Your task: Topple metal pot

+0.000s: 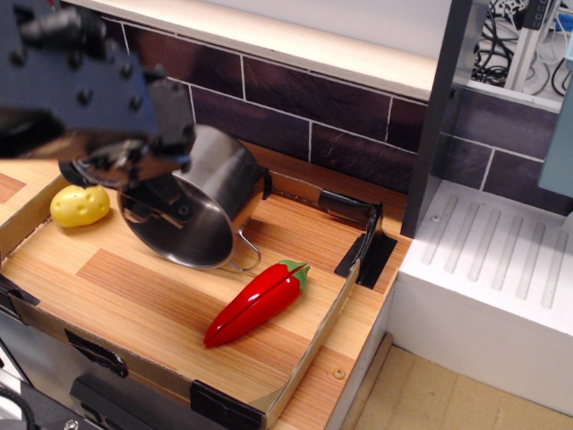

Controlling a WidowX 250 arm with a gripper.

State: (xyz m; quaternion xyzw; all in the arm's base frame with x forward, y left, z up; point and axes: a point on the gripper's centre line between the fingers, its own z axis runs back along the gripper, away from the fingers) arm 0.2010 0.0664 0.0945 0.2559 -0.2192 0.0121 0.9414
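The metal pot lies tipped on its side at the back of the wooden board. Its mouth faces the lower left, and one wire handle touches the board. My dark gripper is blurred and sits at the pot's upper left rim. Its fingers are right at the rim, and I cannot tell whether they still pinch it. The gripper body hides the far rim.
A red pepper lies just in front and to the right of the pot. A yellow potato-like toy sits at the left. Low cardboard walls with black clips edge the board. A tiled back wall and a white drainer are to the right.
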